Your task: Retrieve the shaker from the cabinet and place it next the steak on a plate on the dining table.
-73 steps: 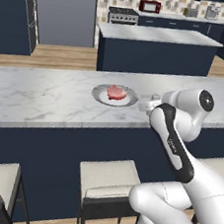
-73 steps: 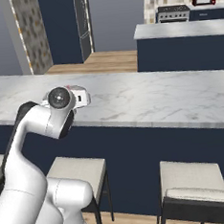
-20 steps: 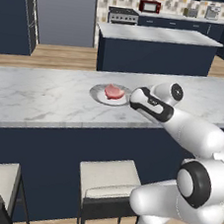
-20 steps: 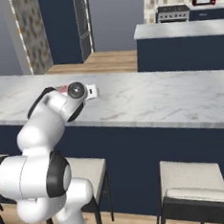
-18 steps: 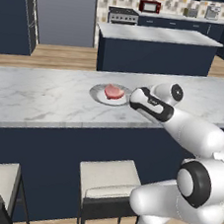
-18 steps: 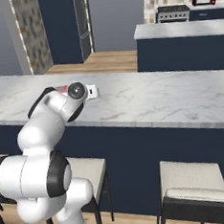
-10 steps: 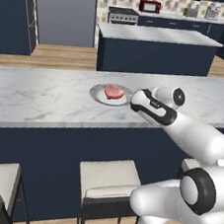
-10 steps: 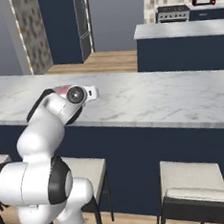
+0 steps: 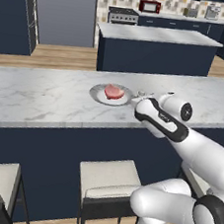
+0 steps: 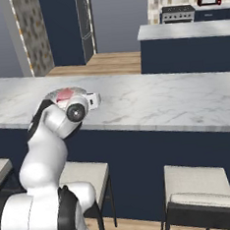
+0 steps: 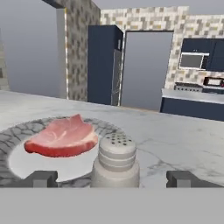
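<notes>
Standing the shaker beside the steak plate

Resting on the plate (image 11: pixel 17 164) is the steak (image 11: pixel 63 138), a single red-pink slab lying flat in the shallow grey dish. My hand view puts the shaker (image 11: pixel 116 162) upright on the dining table (image 11: pixel 175 135), just beside the plate's rim, between my two finger tips with clear space on either side. My gripper (image 11: pixel 111 178) is released, jaws spread wide and touching nothing.

Against the frames from a second ago, my forearm sits slightly lower and further back from the plate, and the jaws have widened. The plate and steak lie where they did.

From the left base view, the plate (image 9: pixel 100 95) and steak (image 9: pixel 113 91) show plainly on the marble, with my wrist right of them; a small pale shape at the plate's right edge may be the shaker, too small to be sure. From the right base view, my arm covers most of the plate, leaving most of the steak (image 10: pixel 65 95) in view.
</notes>
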Tool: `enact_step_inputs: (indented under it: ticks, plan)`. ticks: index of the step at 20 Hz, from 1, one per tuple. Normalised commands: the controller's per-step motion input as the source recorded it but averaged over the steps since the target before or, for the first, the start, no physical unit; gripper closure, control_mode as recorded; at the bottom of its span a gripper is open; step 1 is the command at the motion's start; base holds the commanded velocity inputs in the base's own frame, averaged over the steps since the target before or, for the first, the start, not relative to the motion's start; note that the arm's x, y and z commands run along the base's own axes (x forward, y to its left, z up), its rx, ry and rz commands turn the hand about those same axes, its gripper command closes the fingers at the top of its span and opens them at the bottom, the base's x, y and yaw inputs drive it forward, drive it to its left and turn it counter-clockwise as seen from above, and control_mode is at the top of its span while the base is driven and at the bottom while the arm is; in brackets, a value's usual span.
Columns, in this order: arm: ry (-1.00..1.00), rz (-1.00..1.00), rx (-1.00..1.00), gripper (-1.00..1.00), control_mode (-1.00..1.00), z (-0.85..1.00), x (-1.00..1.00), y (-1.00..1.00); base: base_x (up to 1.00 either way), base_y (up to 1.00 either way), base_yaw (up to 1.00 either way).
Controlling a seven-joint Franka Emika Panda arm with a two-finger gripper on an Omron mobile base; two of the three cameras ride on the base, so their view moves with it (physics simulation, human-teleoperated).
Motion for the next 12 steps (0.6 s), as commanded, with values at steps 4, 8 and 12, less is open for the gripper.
enact_step_inputs:
  ticks: [4, 8, 12]
  plan:
    - [-0.15, 0.0, 0.09, -1.0, -1.0, 0.5, -0.54, -0.37, 0.0, 0.0, 0.0]
    - [-0.25, 0.0, 0.11, -1.0, -1.0, 0.97, -0.63, -0.35, 0.0, 0.0, 0.0]
    - [-0.26, 0.0, 0.12, -1.0, -1.0, 1.0, -0.67, -0.36, 0.0, 0.0, 0.0]
